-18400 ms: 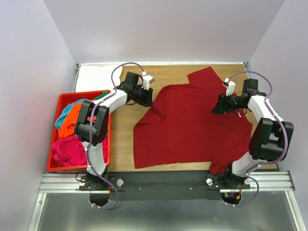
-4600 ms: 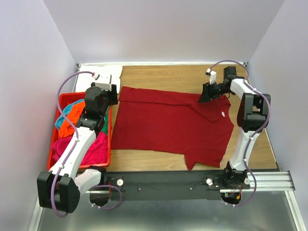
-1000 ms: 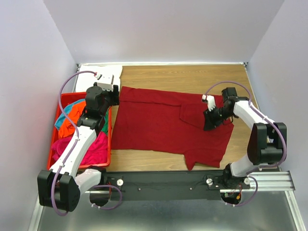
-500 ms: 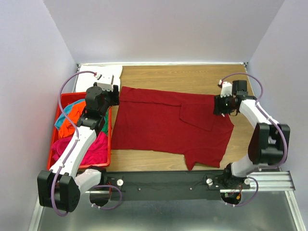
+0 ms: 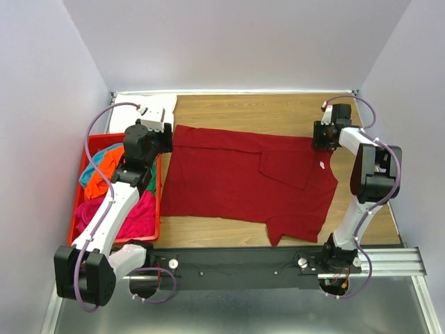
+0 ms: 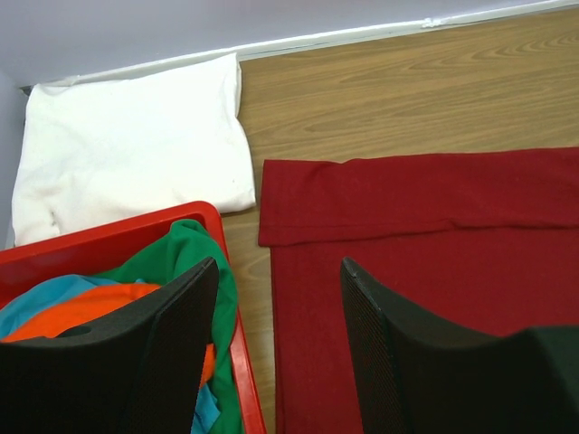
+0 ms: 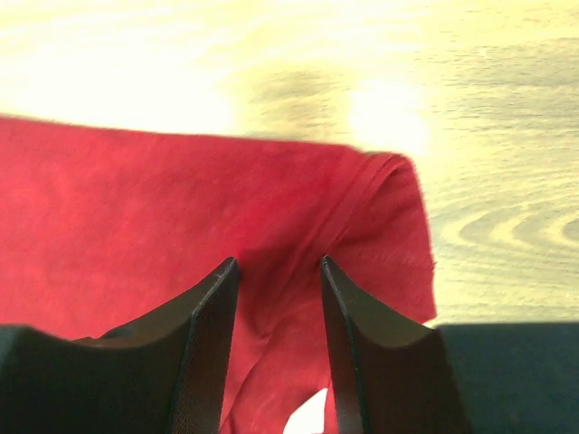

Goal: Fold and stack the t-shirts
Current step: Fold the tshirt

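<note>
1 white t-shirt [image 5: 127, 117] sits partly hidden behind the left claw [image 5: 165, 141].

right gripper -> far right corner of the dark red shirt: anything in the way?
Nothing visible. The right gripper is open directly over the dark red t-shirt at its far right corner, with cloth showing between its fingers. Only the bare wooden table lies beside that corner.

A spread t-shirt [image 5: 236, 181] lies flat across the middle of the desk [image 5: 264, 111]. Left of it, just beside its edge, stands a bin [image 6: 109, 231] with a heap of t-shirts [image 5: 89, 209] in it. Behind the bin, in the desk's far-left corner, lies a folded t-shirt [image 6: 127, 145].
</note>
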Available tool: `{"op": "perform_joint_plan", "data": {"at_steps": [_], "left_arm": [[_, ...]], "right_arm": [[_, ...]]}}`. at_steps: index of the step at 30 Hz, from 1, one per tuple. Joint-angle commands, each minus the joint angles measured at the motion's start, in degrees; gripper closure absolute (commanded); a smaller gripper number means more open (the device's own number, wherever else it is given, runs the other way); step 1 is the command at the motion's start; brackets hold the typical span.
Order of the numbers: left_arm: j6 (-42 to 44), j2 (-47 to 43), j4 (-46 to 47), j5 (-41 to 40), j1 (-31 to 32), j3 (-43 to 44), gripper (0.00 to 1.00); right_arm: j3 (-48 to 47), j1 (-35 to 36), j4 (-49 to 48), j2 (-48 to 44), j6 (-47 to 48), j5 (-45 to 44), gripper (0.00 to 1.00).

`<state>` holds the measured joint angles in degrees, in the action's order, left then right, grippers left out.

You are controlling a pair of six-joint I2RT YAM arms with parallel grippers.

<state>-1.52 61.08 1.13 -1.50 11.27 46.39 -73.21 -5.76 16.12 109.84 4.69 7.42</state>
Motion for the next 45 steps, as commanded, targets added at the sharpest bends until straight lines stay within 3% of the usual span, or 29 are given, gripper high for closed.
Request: {"op": "perform_joint_plan", "data": {"at_steps": [1, 6, 9, 12, 20, 24, 29, 33, 34, 38, 45], "left_arm": [[0.55, 0.71, 0.37, 1.15, 0.16, 1.68, 0.36], [0.55, 1.23, 0.28, 1.15, 0.16, 1.68, 0.36], [0.55, 1.32, 0.28, 1.23, 0.25, 1.69, 0.36], [0.47, 1.76, 0.28, 1.23, 0.16, 1.77, 0.36], [0.55, 3.52, 0.10, 1.15, 0.16, 1.86, 0.36], [0.64, 4.57, 0.28, 1.23, 0.16, 1.77, 0.36], [0.73, 5.45, 1.07, 4.82, 0.16, 1.51, 0.36], [-0.41, 6.77, 2.04, 8.52, 0.25, 1.51, 0.36], [-0.59, 7.21, 2.30, 11.23, 0.25, 1.60, 0.36], [-3.05, 9.41, 1.60, 16.34, 2.17, 2.38, 0.36], [0.63, 6.34, -5.16, 11.53, 13.33, 4.14, 0.36]], "right_arm": [[-2.46, -1.62, -1.35, 2.83, -2.23, -2.50, 0.53], [-2.64, -3.20, -1.18, 5.12, -1.70, -2.15, 0.67], [-2.64, -3.29, -1.27, 6.00, -1.00, -2.41, 0.82], [-5.44, -3.38, -1.18, 7.93, 0.31, -3.81, 0.90], [-17.49, -3.38, -1.09, 17.77, 4.36, -9.52, 0.95], [-30.98, -3.38, -0.21, 24.97, 4.63, -13.12, 0.95], [-45.33, -3.38, 1.28, 34.72, 3.40, -16.03, 0.82], [-47.82, -3.21, 1.90, 32.90, 3.05, -12.18, 0.67], [-45.90, -3.21, 1.90, 31.85, 3.31, -9.90, 0.58], [-36.61, -2.51, 1.81, 21.33, 6.03, -3.82, 0.43], [-16.64, -0.75, 1.90, 4.26, 13.76, 8.04, 0.28]]}}
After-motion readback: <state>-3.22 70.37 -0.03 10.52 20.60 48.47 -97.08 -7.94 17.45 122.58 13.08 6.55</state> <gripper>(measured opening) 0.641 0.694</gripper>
